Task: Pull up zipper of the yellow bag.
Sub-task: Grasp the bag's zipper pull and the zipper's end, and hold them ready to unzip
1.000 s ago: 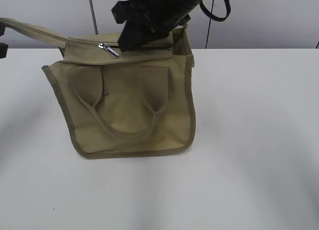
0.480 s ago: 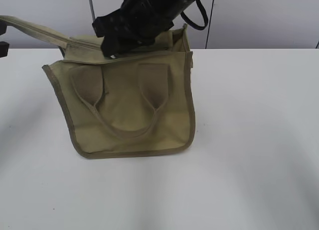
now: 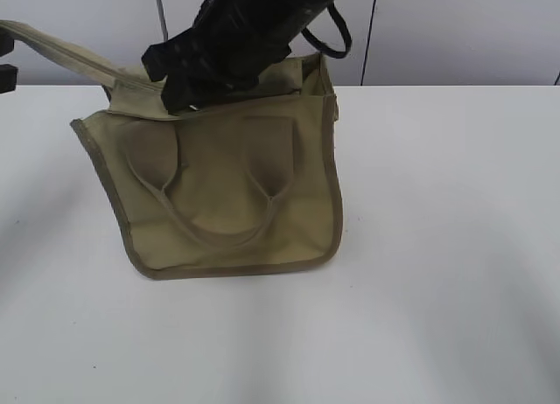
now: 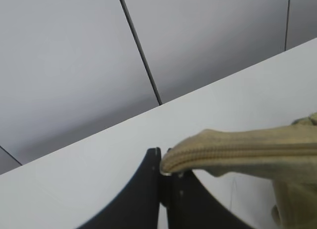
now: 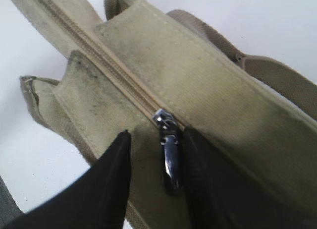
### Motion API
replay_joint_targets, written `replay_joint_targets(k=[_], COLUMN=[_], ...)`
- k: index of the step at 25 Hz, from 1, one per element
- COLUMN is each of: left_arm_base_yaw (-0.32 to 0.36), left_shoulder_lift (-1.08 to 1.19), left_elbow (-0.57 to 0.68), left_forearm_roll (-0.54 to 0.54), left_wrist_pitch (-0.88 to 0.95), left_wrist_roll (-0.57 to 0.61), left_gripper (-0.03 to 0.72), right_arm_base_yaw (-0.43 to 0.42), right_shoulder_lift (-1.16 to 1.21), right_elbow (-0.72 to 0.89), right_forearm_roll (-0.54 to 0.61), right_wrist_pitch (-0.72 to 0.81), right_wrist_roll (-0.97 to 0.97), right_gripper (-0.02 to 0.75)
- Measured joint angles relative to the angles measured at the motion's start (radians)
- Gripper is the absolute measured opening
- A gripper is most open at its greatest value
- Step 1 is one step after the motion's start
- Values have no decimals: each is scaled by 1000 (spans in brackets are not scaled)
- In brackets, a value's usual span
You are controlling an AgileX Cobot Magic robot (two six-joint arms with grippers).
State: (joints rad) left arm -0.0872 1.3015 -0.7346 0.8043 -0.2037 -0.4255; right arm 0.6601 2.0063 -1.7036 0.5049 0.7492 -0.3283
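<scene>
The yellow bag (image 3: 223,190) stands on the white table with its two handles hanging down the front. My left gripper (image 4: 162,162) is shut on the end of the zipper tape (image 4: 237,150) and holds it out to the left; it shows at the left edge of the exterior view (image 3: 4,45). My right gripper (image 5: 157,136) is open over the bag's top panel. The silver pull tab (image 5: 168,152) lies between its fingers, close to the right finger. The zipper (image 5: 96,58) runs away up-left. In the exterior view the right arm (image 3: 232,41) hides the pull tab.
The white table (image 3: 437,247) stretches around the bag, with a grey wall behind it. The bag's stretched tape strip (image 3: 61,52) runs from the top left corner to the left edge. A black cable loop (image 3: 328,32) hangs from the right arm.
My right arm has moved left along the bag's top and now covers the pull tab, which was visible one second ago. The bag's top left has shifted slightly; the left gripper holds still.
</scene>
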Motion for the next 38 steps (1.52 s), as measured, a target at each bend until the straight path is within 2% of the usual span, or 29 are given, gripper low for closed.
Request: replay_joint_targets(k=[8,14,17,19,21,23,30,38], left_arm_base_yaw=[0,0,0,0,0,0,0,0], left_shoulder_lift=[-4,-10,-10,-10,-10,-10,-10,-10], left_elbow=[0,0,0,0,0,0,0,0], left_forearm_roll=[-8,-29,-36,-37,-39,-39,-39,-39], left_wrist_pitch=[-22,-45,-46,-48,-49,-49,-50,-46], left_wrist_roll=[0,0,0,0,0,0,0,0], left_gripper=[5,4,4,4,4,4,4,4], right_arm_base_yaw=[11,13,13,13,13,13,10,-32], right_shoulder_lift=[33,56,58,59,59,59,50,-17], right_elbow=[-1,-1,-1,-1,-1,-1,-1,-1], right_forearm_roll=[-13,-34,-38,-40,-46,-47,-52,-64], right_wrist_pitch=[-15,-73,-87,-87,-87,-86,-45,60], right_wrist_roll=[27,169,231,242,246,246,216,149], right_gripper=[265,265,212,140,34,-4,-11,-11])
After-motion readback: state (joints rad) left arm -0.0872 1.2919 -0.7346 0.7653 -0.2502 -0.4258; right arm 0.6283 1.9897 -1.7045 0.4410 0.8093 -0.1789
